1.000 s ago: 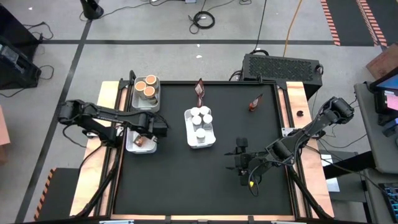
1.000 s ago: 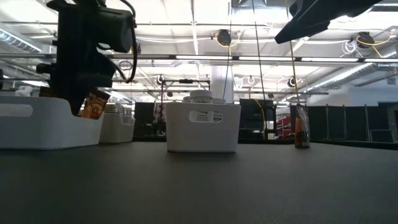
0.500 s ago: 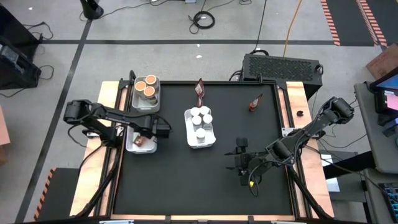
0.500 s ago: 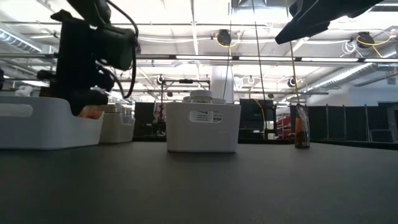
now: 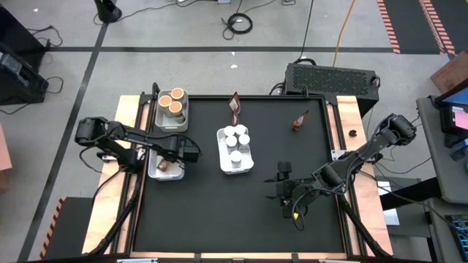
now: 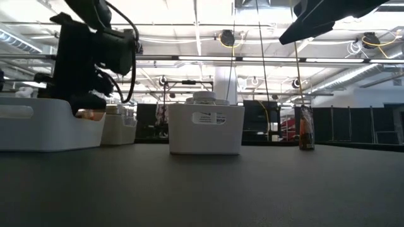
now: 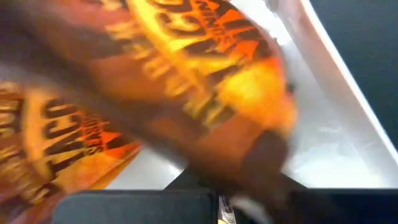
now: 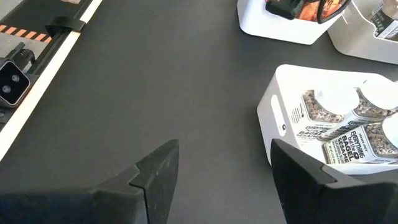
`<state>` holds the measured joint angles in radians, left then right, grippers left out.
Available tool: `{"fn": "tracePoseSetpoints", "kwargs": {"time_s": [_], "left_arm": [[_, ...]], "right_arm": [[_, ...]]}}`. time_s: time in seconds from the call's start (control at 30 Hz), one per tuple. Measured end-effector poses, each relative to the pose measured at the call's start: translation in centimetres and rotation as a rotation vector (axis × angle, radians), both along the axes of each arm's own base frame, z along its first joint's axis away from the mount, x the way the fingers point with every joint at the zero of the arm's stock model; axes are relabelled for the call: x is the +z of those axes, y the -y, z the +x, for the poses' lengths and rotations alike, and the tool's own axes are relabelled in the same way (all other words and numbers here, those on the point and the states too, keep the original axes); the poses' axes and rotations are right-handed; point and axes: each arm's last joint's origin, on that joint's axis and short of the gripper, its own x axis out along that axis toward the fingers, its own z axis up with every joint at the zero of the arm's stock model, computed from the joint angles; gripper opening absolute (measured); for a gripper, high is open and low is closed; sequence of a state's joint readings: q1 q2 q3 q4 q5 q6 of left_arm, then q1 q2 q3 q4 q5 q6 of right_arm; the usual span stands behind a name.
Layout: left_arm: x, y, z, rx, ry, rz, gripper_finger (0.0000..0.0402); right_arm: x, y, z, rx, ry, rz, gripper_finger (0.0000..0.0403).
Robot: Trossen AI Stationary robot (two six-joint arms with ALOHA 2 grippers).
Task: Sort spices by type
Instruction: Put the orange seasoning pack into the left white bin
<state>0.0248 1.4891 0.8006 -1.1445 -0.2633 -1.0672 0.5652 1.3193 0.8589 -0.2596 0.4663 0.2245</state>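
Observation:
My left gripper (image 5: 170, 158) is shut and reaches down into the near-left white tray (image 5: 152, 172). A reddish-brown crinkly packet (image 7: 186, 74) sits at its fingers, and a second packet (image 7: 56, 155) lies flat in the tray. In the low view only the packet's top (image 6: 91, 115) shows over the tray wall. My right gripper (image 8: 221, 180) hangs open above the bare mat at the near right, with nothing between its fingers. Two more packets stand upright on the mat, one far centre (image 5: 234, 106) and one far right (image 5: 300, 120). My left gripper comes at the packet steeply from above, its fingers down inside the tray. The packet's end (image 7: 261, 134) runs down to the fingers, but the packet itself covers the place of contact. Which edge is pinched does not show. The packet is low in the tray, above the other packet.
A white tray of round orange-topped tubs (image 5: 174, 108) stands at the far left. A centre tray (image 5: 235, 150) holds several white-capped jars (image 8: 348, 118). Open black mat lies across the near half and in front of my right gripper.
My left gripper has gone down into the near-left tray with the packet. The packet hung in view above the tray wall before and is now sunk almost wholly behind it.

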Motion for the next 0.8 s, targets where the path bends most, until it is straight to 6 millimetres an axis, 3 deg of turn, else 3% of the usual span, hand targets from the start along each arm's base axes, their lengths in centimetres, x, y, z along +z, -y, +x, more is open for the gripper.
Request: {"fn": "tracePoseSetpoints", "kwargs": {"time_s": [0.17,0.4,0.63,0.8], "left_arm": [[2.7,0.7,0.4,-0.031,0.030,0.006,0.0012],[8.6,2.1,-0.4,-0.049,0.215,0.072,0.0012],[13.7,3.7,-1.4,-0.123,0.674,0.038,0.0012],[17.2,4.7,-1.0,-0.191,1.086,0.022,0.0011]], "right_arm": [[0.0,0.0,0.0,0.001,0.000,-0.001,0.0208],[0.0,0.0,0.0,0.000,0.000,-0.001,0.0208],[-0.2,-0.2,0.4,0.001,0.016,0.003,0.0208],[-1.3,-1.4,2.2,0.035,0.088,-0.003,0.0208]]}}
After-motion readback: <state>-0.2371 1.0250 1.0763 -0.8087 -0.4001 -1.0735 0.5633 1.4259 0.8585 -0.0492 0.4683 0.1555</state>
